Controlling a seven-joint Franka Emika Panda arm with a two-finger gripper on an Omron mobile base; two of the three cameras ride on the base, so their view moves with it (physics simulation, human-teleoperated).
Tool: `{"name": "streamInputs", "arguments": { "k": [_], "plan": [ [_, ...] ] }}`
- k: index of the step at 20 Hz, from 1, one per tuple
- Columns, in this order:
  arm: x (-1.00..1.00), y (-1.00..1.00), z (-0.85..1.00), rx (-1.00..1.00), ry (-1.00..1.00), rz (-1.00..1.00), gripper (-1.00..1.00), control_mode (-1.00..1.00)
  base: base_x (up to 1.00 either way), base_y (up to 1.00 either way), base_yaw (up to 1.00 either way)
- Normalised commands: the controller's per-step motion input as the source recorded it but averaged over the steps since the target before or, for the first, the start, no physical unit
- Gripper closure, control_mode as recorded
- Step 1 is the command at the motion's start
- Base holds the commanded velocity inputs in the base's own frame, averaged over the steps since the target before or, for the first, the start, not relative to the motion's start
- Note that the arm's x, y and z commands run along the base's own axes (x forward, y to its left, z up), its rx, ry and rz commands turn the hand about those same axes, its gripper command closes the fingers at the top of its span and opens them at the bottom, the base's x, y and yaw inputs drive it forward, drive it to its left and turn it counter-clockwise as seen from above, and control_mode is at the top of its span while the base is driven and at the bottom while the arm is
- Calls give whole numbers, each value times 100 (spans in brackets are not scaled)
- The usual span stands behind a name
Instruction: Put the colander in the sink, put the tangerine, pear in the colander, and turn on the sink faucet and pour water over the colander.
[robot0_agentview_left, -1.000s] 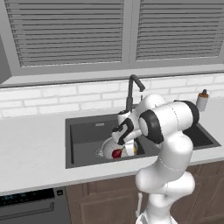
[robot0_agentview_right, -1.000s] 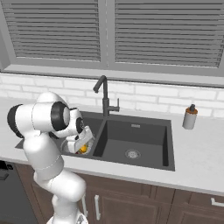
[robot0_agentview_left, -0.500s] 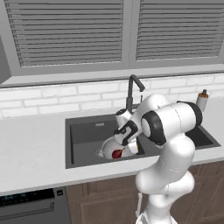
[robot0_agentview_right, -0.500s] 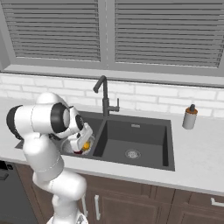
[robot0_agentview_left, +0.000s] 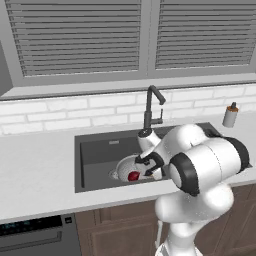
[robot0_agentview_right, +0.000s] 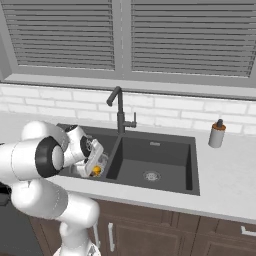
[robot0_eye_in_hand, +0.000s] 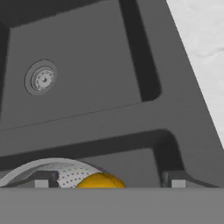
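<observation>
From the left base view we see the colander (robot0_agentview_left: 125, 169) in the sink's (robot0_agentview_left: 95, 155) left basin with the pear (robot0_agentview_left: 133, 176) inside, under the gripper (robot0_agentview_left: 148, 166). The right base view shows the tangerine (robot0_agentview_right: 96, 171) there. In the hand view our jaws stand released above it.

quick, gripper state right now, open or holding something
gripper: open and empty, fingers spread wide over the colander, with the tangerine lying loose between them.
</observation>
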Motion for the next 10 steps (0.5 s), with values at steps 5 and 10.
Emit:
{"name": "streamInputs", "arguments": {
  "k": [5,10],
  "plan": [
    [-38,26,69,1,-32,0,-100,-100,0,0,0],
    [-18,33,100,6,-26,4,-100,-100,0,0,0]
  ]
}}
